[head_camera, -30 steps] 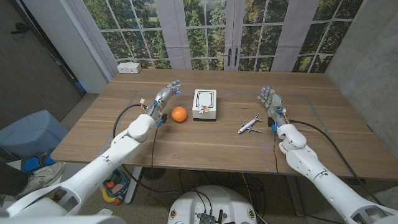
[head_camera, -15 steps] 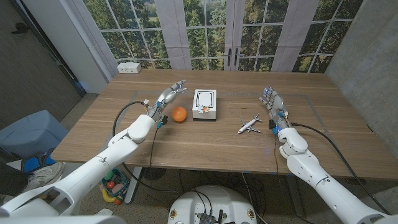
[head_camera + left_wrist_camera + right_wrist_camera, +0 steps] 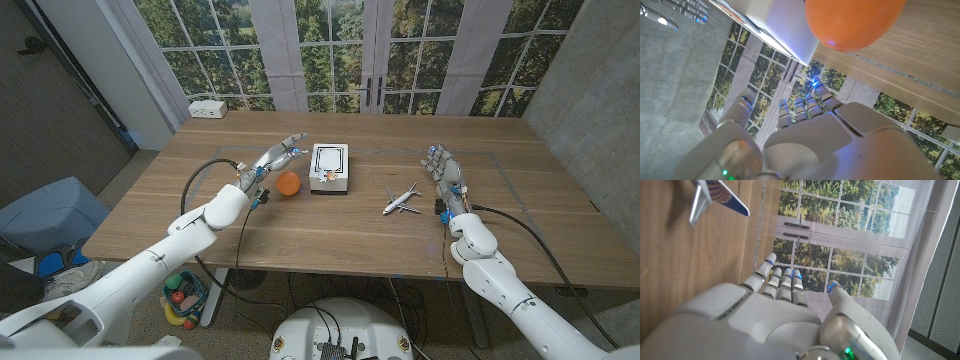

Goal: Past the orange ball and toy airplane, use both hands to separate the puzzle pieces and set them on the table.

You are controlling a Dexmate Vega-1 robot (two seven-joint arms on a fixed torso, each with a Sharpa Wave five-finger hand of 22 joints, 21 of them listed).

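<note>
Hands, left hand (image 3: 277,157) and right hand (image 3: 447,172), open, empty, flanking puzzle (image 3: 329,166).

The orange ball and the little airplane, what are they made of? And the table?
The orange ball looks like smooth plastic or rubber: even colour, with a small glint on it in the left wrist view. It could also be foam. The toy airplane looks like painted plastic or metal, white with a blue tail. The table looks like wood with a matte finish, since grain lines run along it.

Both robot hands empty — left robot hand (image 3: 275,157) above the orange ball (image 3: 288,183).
</note>
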